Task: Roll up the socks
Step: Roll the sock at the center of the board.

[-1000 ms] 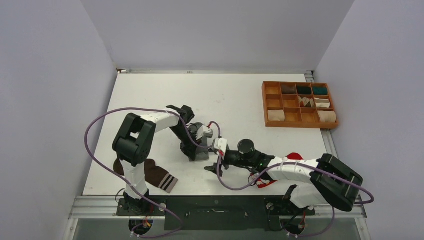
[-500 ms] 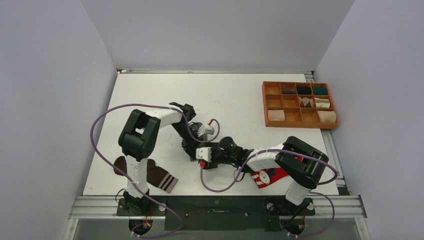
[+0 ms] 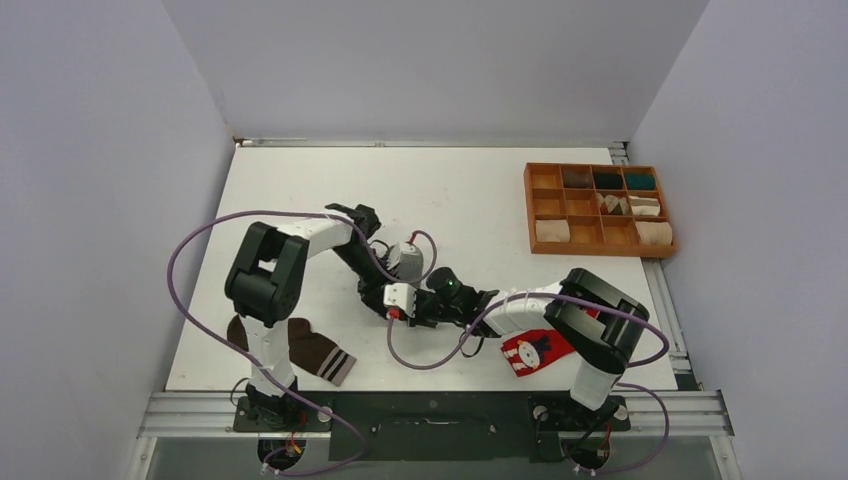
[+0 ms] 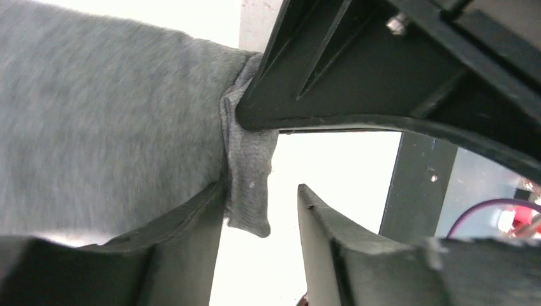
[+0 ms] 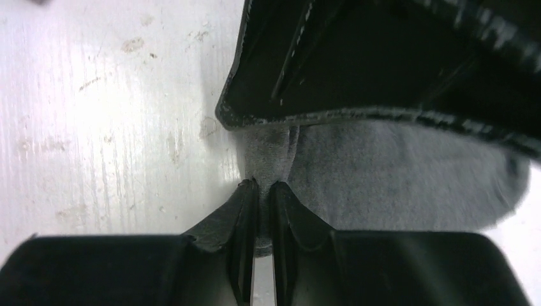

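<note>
Now, regripping the grey sock (image 5: 395, 172) mid-roll.
My right gripper (image 5: 261, 191) pinches its fold, left gripper (image 4: 260, 188) gapes; I must hold tension until left reclamps.

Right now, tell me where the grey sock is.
The grey sock lies on the table where both grippers meet, its edge pinched by the right gripper, a fold inside the open left gripper.

Soft, even overhead light leaves the white desk (image 3: 480, 190) bright in the top view, shadows faint beneath the arms (image 3: 268, 275). At the left wrist the desk blows out to white and the grey sock (image 4: 108, 121) blurs; at the right wrist glare streaks the desk.
</note>
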`<state>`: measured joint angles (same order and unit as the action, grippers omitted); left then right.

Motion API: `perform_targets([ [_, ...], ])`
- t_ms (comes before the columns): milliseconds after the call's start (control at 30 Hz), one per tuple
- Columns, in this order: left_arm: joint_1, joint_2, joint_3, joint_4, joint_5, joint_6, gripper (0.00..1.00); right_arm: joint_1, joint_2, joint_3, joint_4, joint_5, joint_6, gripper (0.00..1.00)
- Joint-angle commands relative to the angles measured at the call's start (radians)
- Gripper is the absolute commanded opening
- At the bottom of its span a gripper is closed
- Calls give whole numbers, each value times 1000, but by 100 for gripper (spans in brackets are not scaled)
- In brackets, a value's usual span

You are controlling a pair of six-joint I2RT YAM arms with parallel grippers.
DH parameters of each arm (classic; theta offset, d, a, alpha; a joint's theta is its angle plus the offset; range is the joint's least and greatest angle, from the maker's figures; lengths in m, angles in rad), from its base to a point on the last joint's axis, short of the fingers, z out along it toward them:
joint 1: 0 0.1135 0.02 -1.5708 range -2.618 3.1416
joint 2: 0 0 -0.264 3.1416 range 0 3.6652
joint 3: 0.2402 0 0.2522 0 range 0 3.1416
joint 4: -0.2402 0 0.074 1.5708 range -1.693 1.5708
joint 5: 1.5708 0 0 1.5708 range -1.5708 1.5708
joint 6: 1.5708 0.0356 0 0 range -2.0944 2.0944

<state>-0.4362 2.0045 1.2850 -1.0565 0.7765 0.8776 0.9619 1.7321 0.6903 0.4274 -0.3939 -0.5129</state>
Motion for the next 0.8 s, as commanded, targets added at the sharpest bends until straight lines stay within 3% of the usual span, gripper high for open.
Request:
perform_targets([
  [0, 58, -148, -51, 143, 47, 15, 45, -10, 45, 70, -207, -24, 169, 5],
  [133, 167, -288, -123, 223, 138, 32, 46, -34, 69, 141, -333, -79, 271, 5],
  [300, 226, -427, -185, 230, 139, 142, 46, -131, 123, 186, -329, -312, 504, 5],
  [533, 119, -549, -334, 402, -23, 198, 51, -246, 284, 227, -228, -577, 837, 5],
  [767, -68, -508, -403, 535, -279, 296, 54, -305, 396, 282, -249, -591, 932, 5],
])
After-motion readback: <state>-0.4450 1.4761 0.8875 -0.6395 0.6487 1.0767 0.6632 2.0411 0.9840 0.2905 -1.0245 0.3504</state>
